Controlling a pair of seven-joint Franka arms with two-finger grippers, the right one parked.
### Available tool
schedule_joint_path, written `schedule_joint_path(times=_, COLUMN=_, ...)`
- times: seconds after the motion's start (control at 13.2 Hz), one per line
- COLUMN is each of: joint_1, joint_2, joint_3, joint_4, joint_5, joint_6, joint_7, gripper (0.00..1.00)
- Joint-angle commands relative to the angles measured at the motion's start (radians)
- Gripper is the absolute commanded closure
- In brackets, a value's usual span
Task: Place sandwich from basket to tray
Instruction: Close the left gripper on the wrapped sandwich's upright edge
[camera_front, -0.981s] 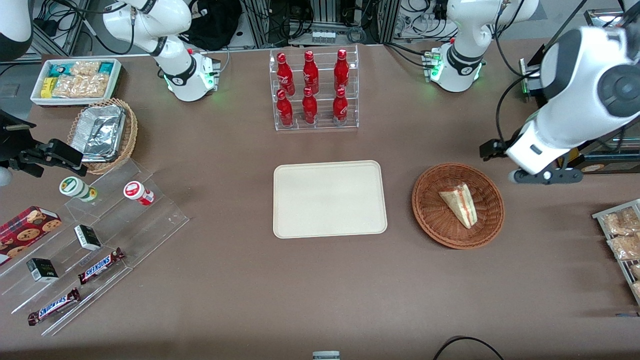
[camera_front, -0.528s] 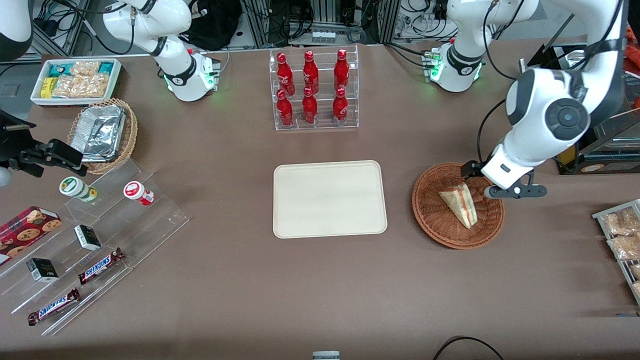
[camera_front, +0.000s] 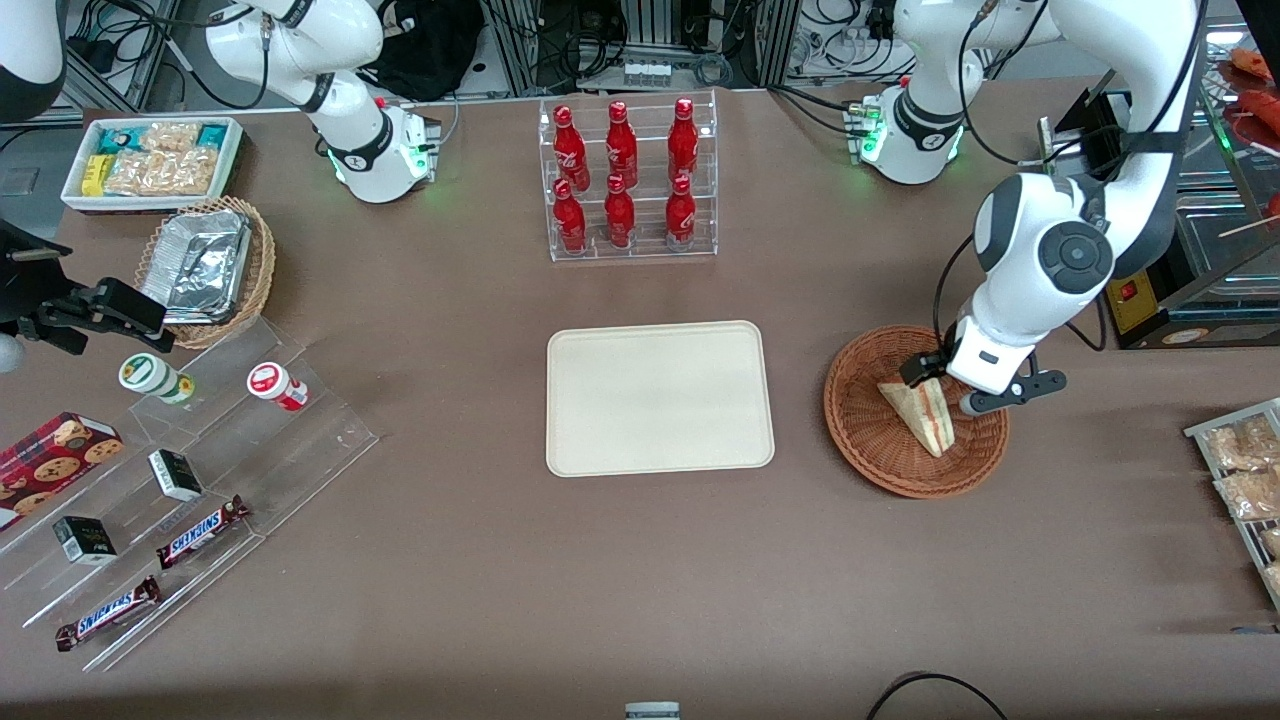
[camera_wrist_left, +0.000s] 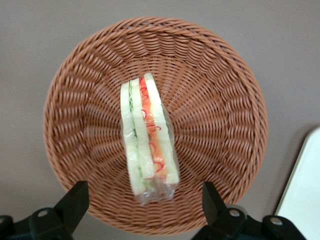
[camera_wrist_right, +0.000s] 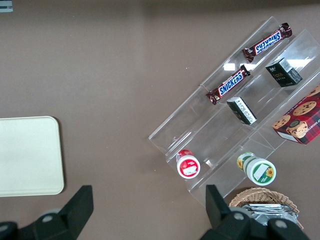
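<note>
Triangular plastic-wrapped sandwich (camera_wrist_left: 148, 140) lying in round woven wicker basket (camera_front: 872, 440) near the table's working-arm end, gripper (camera_wrist_left: 142, 207) above it — fingers (camera_wrist_left: 75, 202) spread wide, holding nothing — smooth cream tray (camera_front: 659, 397) bare, mid-table.

In the front view the arm's wrist was over the basket, and its fingers and the sandwich could be seen there. The wrist view showed the basket's (camera_wrist_left: 220, 90) whole rim and only a corner of the tray (camera_wrist_left: 304, 195) (fingertips only showing).
</note>
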Motion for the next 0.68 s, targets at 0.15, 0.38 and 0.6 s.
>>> schedule_joint_path(times=0.15, joint_1=-0.01, joint_2=0.062, joint_3=-0.001, joint_4=0.003, joint_5=0.012, joint_6=0.044, joint_7=-0.232, gripper=0.0)
schedule_joint_path(times=0.38, joint_1=0.0, joint_2=0.098, joint_3=0.0, joint_4=0.006, joint_5=0.005, joint_6=0.046, joint_7=-0.235, gripper=0.0)
schedule_joint_path(times=0.6, joint_1=0.0, joint_2=0.139, joint_3=0.002, joint_4=0.006, joint_5=0.001, joint_6=0.096, joint_7=-0.286, gripper=0.16)
